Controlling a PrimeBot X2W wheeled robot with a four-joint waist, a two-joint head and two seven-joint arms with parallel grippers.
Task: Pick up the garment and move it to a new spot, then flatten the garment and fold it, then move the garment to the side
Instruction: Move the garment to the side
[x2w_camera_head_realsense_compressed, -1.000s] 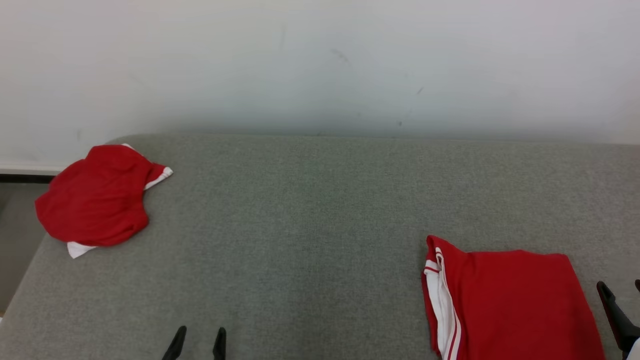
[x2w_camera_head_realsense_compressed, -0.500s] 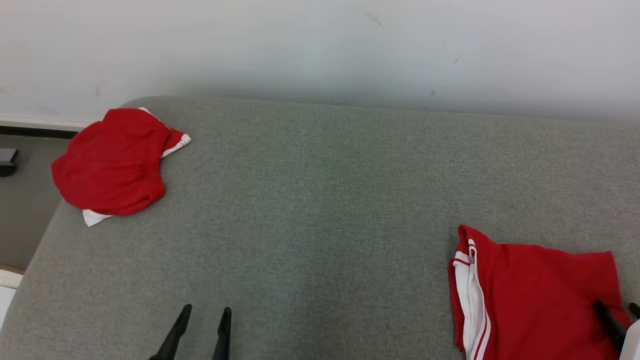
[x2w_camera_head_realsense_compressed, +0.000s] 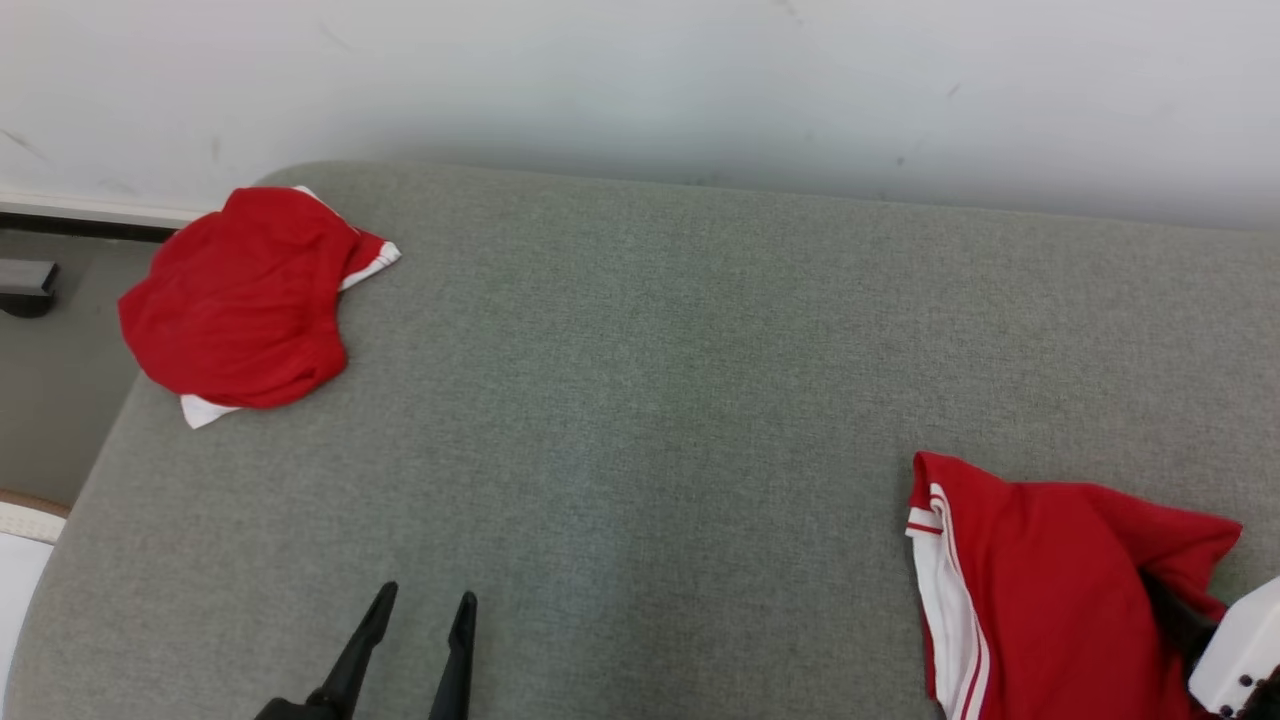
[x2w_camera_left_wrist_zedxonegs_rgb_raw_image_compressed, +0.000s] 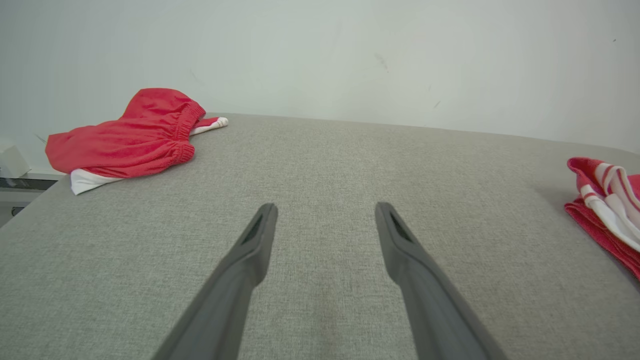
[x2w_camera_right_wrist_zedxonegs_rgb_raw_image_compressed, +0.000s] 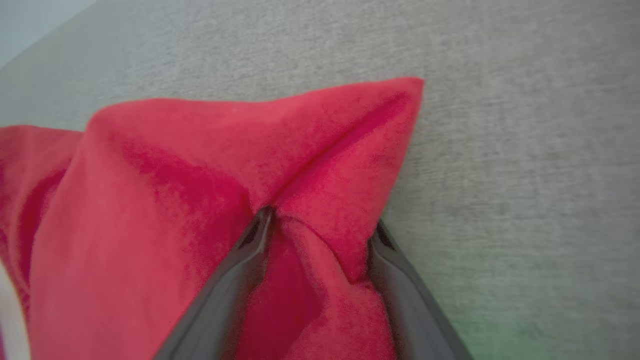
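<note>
With both arms at the near edge, left end effector (x2w_camera_head_realsense_compressed: 428, 595) hangs released above bare worktop (x2w_camera_head_realsense_compressed: 650, 400), fingers spread wide, nothing between them, tips pointing at the far side

Right end effector (x2w_camera_right_wrist_zedxonegs_rgb_raw_image_compressed: 321, 220) is down on the garment (x2w_camera_head_realsense_compressed: 1040, 600) at the near right. Its jaws are not clenched and stand about as wide as the left's. The tips are pushed into red cloth with a ridge of fabric bunched between them. Cloth touches both fingers (x2w_camera_right_wrist_zedxonegs_rgb_raw_image_compressed: 232, 280), can't tell if any of it is really pinched

Head view: the garment's far-right corner is peaked up just beside the white wrist housing (x2w_camera_head_realsense_compressed: 1235, 650), the rest lies folded and fairly flat. White stripe (x2w_camera_head_realsense_compressed: 945, 610) with thin red lines runs down the garment's left edge

Mid worktop is plain grey fabric

Second garment (x2w_camera_head_realsense_compressed: 235, 300) sits at the far-left corner, well apart from both end effectors. It's a crumpled red heap with white trim poking out at two spots, and the left wrist view shows a gathered elastic band on it

Floor (x2w_camera_head_realsense_compressed: 50, 400) shows left of that corner. White scuffed wall (x2w_camera_head_realsense_compressed: 640, 80) runs right behind the worktop's far edge
</note>
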